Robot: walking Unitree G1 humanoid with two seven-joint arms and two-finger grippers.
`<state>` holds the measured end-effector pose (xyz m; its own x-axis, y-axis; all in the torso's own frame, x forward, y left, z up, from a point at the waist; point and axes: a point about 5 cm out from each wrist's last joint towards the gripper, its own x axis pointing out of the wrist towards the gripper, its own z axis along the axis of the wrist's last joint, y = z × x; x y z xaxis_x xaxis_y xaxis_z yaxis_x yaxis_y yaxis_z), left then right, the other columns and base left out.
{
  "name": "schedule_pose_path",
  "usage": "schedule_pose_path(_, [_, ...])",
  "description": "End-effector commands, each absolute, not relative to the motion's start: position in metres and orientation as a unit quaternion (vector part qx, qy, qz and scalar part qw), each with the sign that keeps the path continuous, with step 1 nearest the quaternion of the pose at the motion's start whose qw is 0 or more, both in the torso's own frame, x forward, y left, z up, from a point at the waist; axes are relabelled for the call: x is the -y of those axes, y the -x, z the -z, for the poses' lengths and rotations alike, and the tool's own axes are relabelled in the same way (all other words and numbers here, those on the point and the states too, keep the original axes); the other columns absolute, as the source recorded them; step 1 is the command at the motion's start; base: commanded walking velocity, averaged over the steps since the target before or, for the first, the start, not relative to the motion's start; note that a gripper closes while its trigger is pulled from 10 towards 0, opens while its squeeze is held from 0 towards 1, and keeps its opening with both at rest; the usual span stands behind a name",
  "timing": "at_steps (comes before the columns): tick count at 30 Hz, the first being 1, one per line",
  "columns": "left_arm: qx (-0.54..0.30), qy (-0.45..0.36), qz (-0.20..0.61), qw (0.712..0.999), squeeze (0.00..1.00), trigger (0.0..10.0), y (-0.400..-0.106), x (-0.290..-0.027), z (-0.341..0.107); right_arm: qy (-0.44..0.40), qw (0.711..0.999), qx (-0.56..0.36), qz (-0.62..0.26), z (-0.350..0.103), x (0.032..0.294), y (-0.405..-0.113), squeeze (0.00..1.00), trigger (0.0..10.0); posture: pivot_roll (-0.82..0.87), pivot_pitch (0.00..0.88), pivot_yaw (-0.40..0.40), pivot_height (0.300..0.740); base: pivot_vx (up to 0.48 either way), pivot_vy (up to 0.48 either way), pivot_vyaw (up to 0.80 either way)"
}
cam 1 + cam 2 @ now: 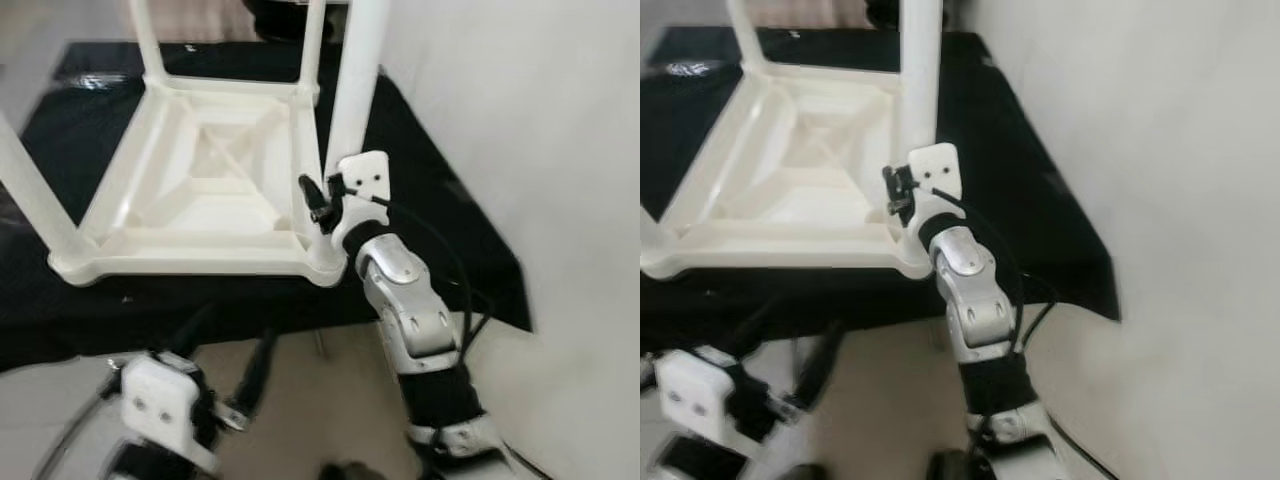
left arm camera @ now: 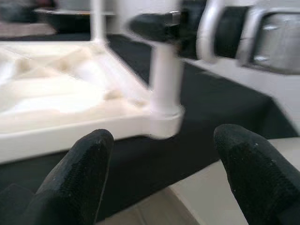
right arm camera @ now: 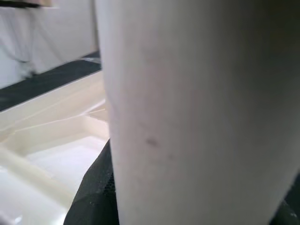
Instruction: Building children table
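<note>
Closest to the robot, the left hand (image 2: 159, 178) hangs low over the pale floor (image 1: 290, 400), just short of the near edge of the black mat (image 1: 420, 190), and its two black fingers (image 2: 82, 173) sit well apart with nothing between them. Past that, the white plastic children's table (image 1: 190, 215) lies upside down on the mat, ribbed underside facing up, legs sticking up from its corners. The right hand (image 1: 335, 205) is up at the table's near right corner, pressed against the round white leg (image 1: 355, 90) that stands there; in the right wrist view that leg sits right up against the lens with a black finger (image 3: 91, 197) hugging it, so it looks clamped on. A white wall (image 1: 520, 130) runs along the mat's right edge.
</note>
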<state>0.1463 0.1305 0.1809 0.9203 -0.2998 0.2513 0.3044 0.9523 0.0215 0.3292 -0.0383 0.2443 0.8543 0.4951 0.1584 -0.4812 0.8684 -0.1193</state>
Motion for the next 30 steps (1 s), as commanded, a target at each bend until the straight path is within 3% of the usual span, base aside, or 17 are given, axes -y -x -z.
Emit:
schedule_pose_path(1, [0.123,0.007,0.157,0.980,0.00,10.0,-0.145,-0.130,-0.179,0.003,0.929,0.060,-0.365,-0.232,0.008,-0.317,1.00,10.0,0.08,0.220,-0.132,0.740,0.000,0.000,0.00])
schedule_pose_path(3, [0.123,0.009,0.160,0.979,0.00,10.0,-0.145,-0.130,-0.179,-0.007,0.898,0.074,-0.433,-0.235,0.010,-0.315,1.00,10.0,0.08,0.220,-0.132,0.740,0.000,0.000,0.00])
schedule_pose_path(4, [0.123,0.009,0.160,0.979,0.00,10.0,-0.145,-0.130,-0.179,-0.007,0.898,0.074,-0.433,-0.235,0.010,-0.315,1.00,10.0,0.08,0.220,-0.132,0.740,0.000,0.000,0.00])
schedule_pose_path(5, [0.123,0.010,0.161,0.979,0.00,10.0,-0.144,-0.129,-0.179,0.007,0.873,0.078,-0.481,-0.237,0.017,-0.319,0.00,10.0,0.09,0.224,-0.137,0.740,0.000,0.000,0.00])
schedule_pose_path(9, [0.123,0.011,0.162,0.979,0.00,10.0,-0.143,-0.128,-0.180,0.038,0.851,0.075,-0.518,-0.238,0.028,-0.327,0.00,10.0,0.09,0.227,-0.140,0.740,0.000,0.000,0.00])
schedule_pose_path(11, [0.123,0.012,0.161,0.979,0.00,10.0,-0.142,-0.127,-0.180,0.071,0.812,0.061,-0.576,-0.237,0.042,-0.335,0.00,10.0,0.10,0.232,-0.145,0.740,0.000,0.000,0.00])
schedule_pose_path(16, [0.122,0.011,0.160,0.980,0.00,10.0,-0.139,-0.127,-0.181,0.075,0.777,0.052,-0.623,-0.237,0.050,-0.340,0.00,10.0,0.11,0.239,-0.146,0.740,0.000,0.000,0.00])
schedule_pose_path(22, [0.118,0.012,0.162,0.980,0.00,10.0,-0.136,-0.126,-0.181,0.064,0.771,0.030,-0.632,-0.233,0.051,-0.351,0.00,10.0,0.11,0.243,-0.145,0.740,0.000,0.000,0.00])
schedule_pose_path(23, [0.118,0.013,0.162,0.980,0.00,10.0,-0.136,-0.126,-0.181,0.054,0.773,0.025,-0.631,-0.232,0.051,-0.352,0.00,3.3,0.11,0.244,-0.145,0.740,0.000,0.000,0.00])
schedule_pose_path(24, [0.118,0.013,0.162,0.980,0.00,10.0,-0.136,-0.126,-0.181,0.054,0.773,0.025,-0.631,-0.232,0.051,-0.352,0.00,3.3,0.11,0.244,-0.145,0.740,0.000,0.000,0.00])
schedule_pose_path(25, [0.117,0.013,0.162,0.980,0.00,10.0,-0.135,-0.125,-0.181,0.044,0.772,0.021,-0.634,-0.231,0.052,-0.353,0.00,0.0,0.11,0.246,-0.145,0.740,0.000,0.000,0.00])
schedule_pose_path(30, [0.117,0.013,0.162,0.980,0.00,10.0,-0.134,-0.125,-0.182,0.020,0.768,0.018,-0.640,-0.227,0.056,-0.354,0.00,0.0,0.11,0.249,-0.142,0.740,0.000,0.000,0.00])
